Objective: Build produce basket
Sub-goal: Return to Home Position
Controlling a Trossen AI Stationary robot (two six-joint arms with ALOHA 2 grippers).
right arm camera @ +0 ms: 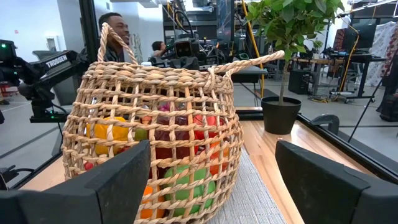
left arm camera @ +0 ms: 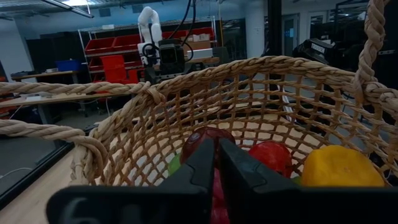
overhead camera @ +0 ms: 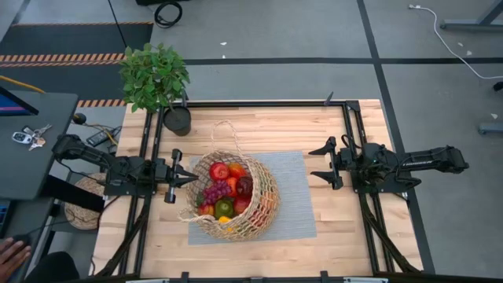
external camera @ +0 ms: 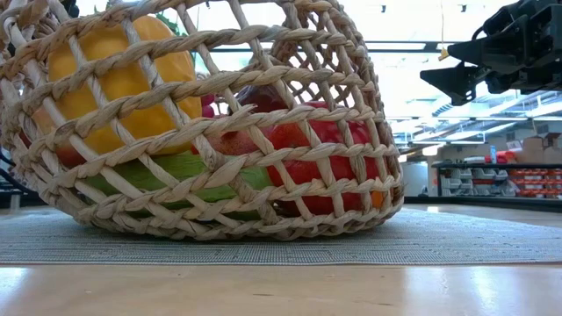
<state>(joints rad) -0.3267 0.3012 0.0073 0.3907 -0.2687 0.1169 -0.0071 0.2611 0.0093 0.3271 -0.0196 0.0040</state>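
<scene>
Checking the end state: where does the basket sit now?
In the high view the basket sits on the left half of the grey mat, close beside the left gripper and farther from the right gripper.

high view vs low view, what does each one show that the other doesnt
Only the high view shows the left gripper, shut, beside the basket, and a person's hand off the table. Only the low view shows storage shelves in the room behind. Both show the basket full of produce on the grey mat, and the right gripper, open and clear of it.
</scene>
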